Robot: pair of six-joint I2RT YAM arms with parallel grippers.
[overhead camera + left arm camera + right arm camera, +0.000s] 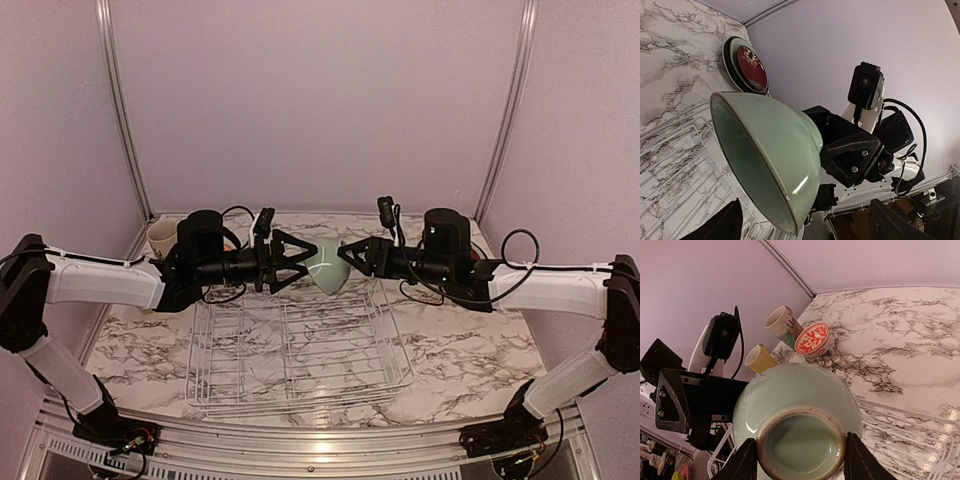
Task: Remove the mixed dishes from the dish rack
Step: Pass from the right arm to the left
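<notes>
Above the dish rack [300,350], level right end effector [346,256] clamps the pale green bowl [328,270]; left end effector [310,259] faces it, spread.

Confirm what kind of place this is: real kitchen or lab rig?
Most likely a lab test cell, not a kitchen: marble-look tabletop boxed in by plain lilac walls on aluminium posts, two robot arms bolted at its near edge, and a wire dish rack as prop.

No readable text, label, brand, number or sign appears in any view.
</notes>
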